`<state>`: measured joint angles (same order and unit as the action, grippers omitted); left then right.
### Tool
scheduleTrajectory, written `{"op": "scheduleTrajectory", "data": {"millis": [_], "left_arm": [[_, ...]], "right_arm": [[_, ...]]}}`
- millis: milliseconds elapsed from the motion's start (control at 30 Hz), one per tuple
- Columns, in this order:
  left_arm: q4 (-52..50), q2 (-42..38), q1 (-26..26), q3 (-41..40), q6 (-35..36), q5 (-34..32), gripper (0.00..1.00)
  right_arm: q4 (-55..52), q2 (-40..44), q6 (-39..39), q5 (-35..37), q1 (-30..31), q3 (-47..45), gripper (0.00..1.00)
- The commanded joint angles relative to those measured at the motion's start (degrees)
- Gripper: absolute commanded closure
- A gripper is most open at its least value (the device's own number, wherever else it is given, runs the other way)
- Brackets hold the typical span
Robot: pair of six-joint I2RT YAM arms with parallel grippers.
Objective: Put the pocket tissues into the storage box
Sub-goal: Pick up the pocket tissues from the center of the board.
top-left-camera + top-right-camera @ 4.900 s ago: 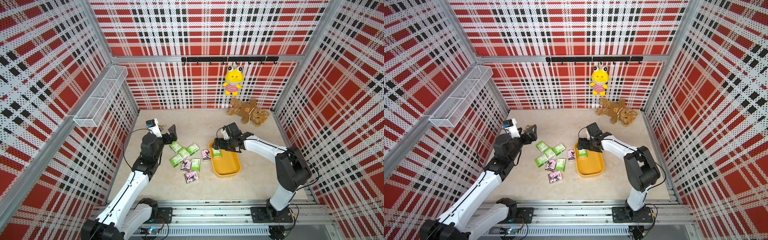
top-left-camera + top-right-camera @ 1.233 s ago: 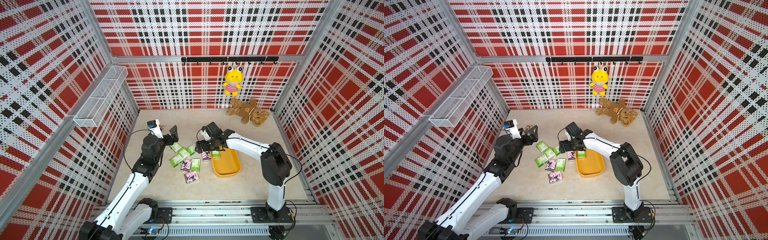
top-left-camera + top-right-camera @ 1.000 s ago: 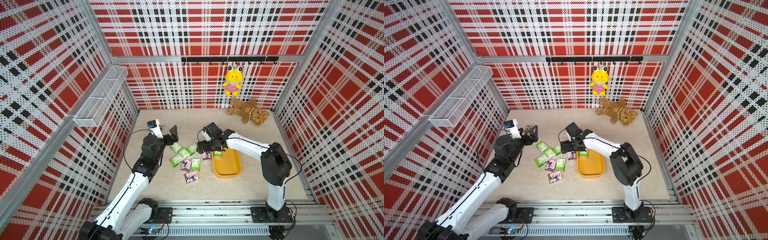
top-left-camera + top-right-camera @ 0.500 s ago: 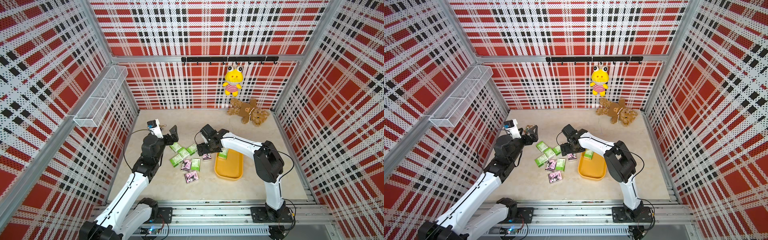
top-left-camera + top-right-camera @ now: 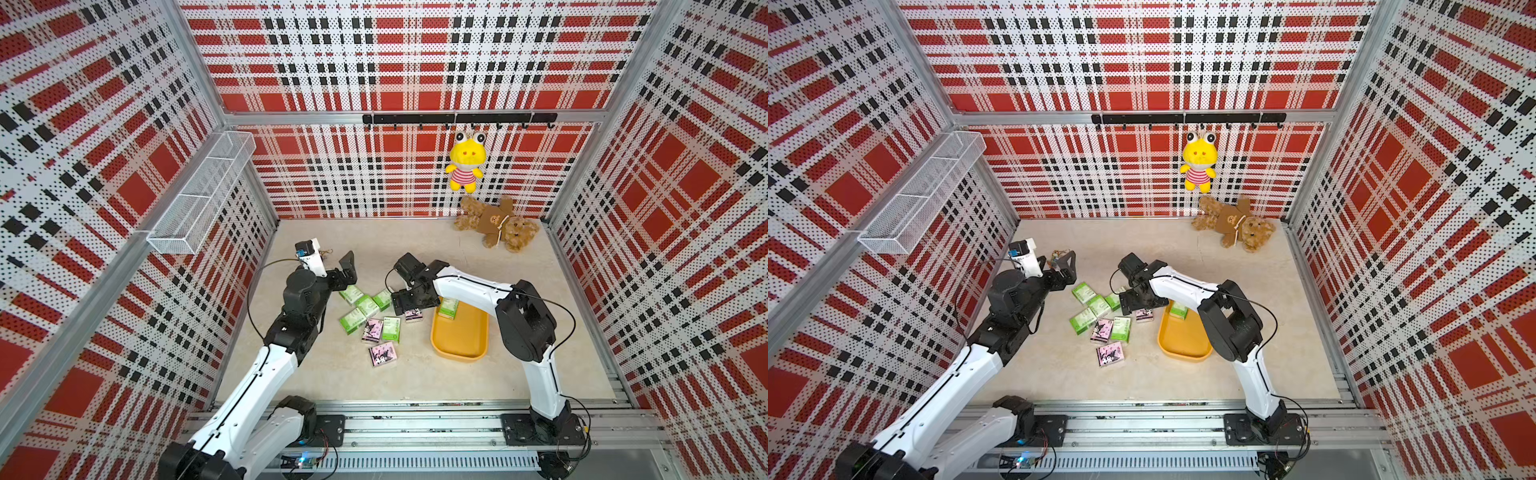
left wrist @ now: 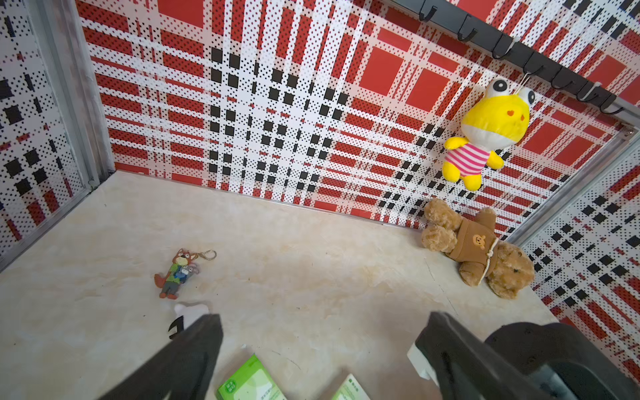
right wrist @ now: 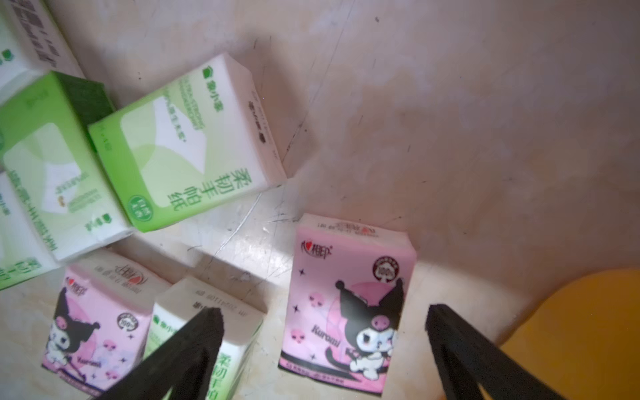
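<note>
Several green-and-white and pink pocket tissues (image 5: 368, 306) lie loose on the floor between the arms in both top views. One green packet (image 5: 449, 308) lies in the far end of the yellow-orange storage box (image 5: 459, 338). My right gripper (image 5: 409, 301) hangs open just left of the box. In the right wrist view its fingers (image 7: 204, 332) straddle a pink packet (image 7: 346, 304) without touching it, and the box rim (image 7: 588, 329) is at the side. My left gripper (image 5: 347, 268) is open and empty above the far-left green packets (image 6: 249, 381).
A brown teddy bear (image 5: 496, 224) lies at the back right, under a yellow frog plush (image 5: 465, 166) hanging from a hook rail. A white wire basket (image 5: 203, 191) is fixed to the left wall. A small fox keychain (image 6: 178, 272) lies beyond the left gripper.
My right gripper has swung left from the storage box, leaving a green packet inside, and now hangs over the pink packet. The box has turned a little. The left arm has stayed still.
</note>
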<state>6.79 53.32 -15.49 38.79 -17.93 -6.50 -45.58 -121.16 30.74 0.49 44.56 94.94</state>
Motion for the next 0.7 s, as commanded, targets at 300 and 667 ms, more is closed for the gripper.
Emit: {"op": "scheduleTrajectory", "data": {"millis": [300,667], "left_arm": [[-0.5,-0.7,0.0,-0.5,0.8,-0.8,0.01],[-0.5,-0.8,0.1,-0.8,0.9,-0.8,0.01]], "right_arm": [[-2.2,-3.6,2.3,1.4,0.2,3.3,0.21],[-4.0,-4.7,1.9,2.4,0.3,4.9,0.39]]}}
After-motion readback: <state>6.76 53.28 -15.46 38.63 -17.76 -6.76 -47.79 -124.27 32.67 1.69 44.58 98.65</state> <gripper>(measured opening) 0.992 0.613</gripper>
